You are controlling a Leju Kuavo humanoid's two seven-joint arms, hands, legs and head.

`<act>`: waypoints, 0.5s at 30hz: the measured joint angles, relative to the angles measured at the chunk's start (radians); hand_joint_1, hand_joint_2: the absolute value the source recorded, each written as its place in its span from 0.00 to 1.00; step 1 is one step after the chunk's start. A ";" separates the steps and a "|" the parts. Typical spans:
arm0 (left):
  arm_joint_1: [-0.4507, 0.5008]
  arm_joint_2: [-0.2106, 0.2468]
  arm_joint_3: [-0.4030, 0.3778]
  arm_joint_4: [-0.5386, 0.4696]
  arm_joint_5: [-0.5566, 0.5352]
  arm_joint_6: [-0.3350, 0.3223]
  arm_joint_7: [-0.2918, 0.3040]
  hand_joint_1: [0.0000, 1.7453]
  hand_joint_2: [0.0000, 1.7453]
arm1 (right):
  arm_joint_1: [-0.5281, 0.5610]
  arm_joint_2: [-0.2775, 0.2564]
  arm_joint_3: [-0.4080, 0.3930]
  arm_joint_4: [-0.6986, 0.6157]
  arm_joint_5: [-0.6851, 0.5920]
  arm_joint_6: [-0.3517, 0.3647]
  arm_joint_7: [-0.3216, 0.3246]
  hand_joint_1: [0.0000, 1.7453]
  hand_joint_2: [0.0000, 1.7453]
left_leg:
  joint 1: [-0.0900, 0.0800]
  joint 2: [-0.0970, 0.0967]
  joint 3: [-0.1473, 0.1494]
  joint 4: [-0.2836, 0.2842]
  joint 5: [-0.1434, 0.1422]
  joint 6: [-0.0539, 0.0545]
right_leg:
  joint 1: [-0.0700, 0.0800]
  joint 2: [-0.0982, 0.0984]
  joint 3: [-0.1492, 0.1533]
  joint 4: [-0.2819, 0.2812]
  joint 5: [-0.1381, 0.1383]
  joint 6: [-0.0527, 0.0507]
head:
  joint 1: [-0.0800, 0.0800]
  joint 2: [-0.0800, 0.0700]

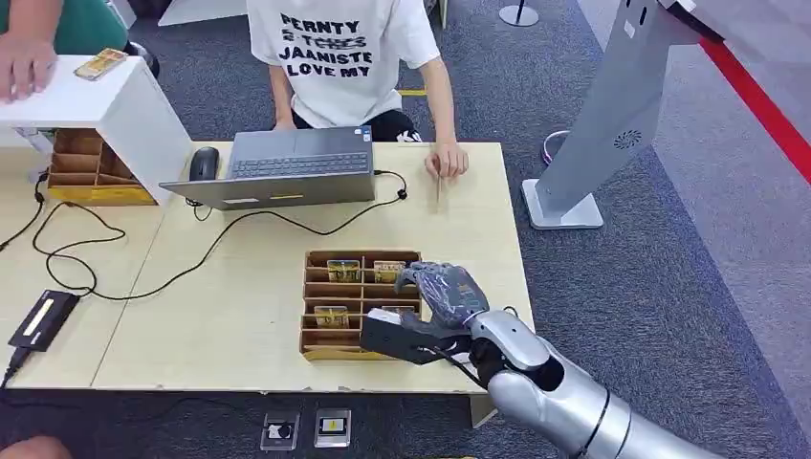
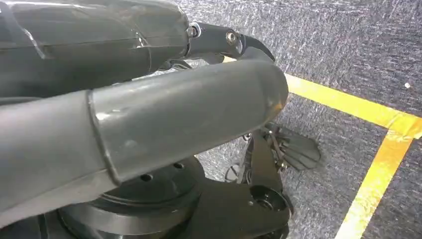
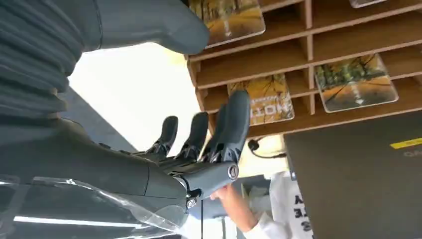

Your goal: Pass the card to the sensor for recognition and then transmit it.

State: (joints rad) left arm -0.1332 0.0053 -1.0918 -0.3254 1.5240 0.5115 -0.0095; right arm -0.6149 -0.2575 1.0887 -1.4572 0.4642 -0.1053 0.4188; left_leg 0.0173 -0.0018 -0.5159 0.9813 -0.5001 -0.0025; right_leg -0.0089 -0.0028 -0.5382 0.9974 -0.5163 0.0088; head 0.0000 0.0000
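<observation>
A wooden slotted tray [image 1: 316,341] stands near the table's front edge with several yellow-green picture cards in it, such as a card [image 1: 343,271] in its far row. My right hand [image 1: 442,292] hovers over the tray's right side, fingers apart and holding nothing. In the right wrist view the right hand [image 3: 199,144] has its fingers stretched out close above a card [image 3: 268,102], with another card [image 3: 356,89] beside it. My left hand [image 2: 174,109] hangs beside my body over the carpet, holding nothing. A tall grey terminal [image 1: 598,124] stands on the floor to the right of the table.
A person in a white shirt [image 1: 335,57] sits behind a laptop [image 1: 287,172], one hand [image 1: 448,158] on the table. A flat black device [image 1: 43,318] with a cable lies at the left. Another card [image 1: 100,63] lies on a white box [image 1: 124,105]. A second wooden tray [image 1: 91,172] sits beneath.
</observation>
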 joint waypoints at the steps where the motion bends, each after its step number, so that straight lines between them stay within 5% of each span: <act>1: 0.000 0.000 -0.002 0.000 0.003 0.001 0.000 0.00 0.00 | -0.004 0.000 0.004 0.002 0.015 0.002 0.004 0.45 1.00 | 0.000 0.000 0.000 0.000 0.000 0.000 | 0.000 0.000 0.000 0.000 0.000 0.000 | 0.000 0.000; 10: 0.000 0.000 -0.014 -0.003 0.016 0.004 -0.002 0.00 0.00 | -0.024 0.000 0.034 0.013 0.093 0.024 0.031 0.44 1.00 | 0.000 0.000 0.000 0.000 0.000 0.000 | 0.000 0.000 0.000 0.000 0.000 0.000 | 0.000 0.000; 15: -0.001 0.000 -0.017 -0.005 0.016 0.003 -0.008 0.00 0.00 | -0.030 -0.001 0.047 0.017 0.187 0.047 0.073 0.55 1.00 | 0.000 0.000 0.000 0.000 0.000 0.000 | 0.000 0.000 0.000 0.000 0.000 0.000 | 0.000 0.000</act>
State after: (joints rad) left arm -0.1342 0.0050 -1.1086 -0.3304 1.5400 0.5146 -0.0176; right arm -0.6450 -0.2583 1.1357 -1.4405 0.6517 -0.0583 0.4914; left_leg 0.0173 -0.0017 -0.5155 0.9813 -0.5001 -0.0025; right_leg -0.0089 -0.0028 -0.5382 0.9973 -0.5163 0.0088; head 0.0000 0.0000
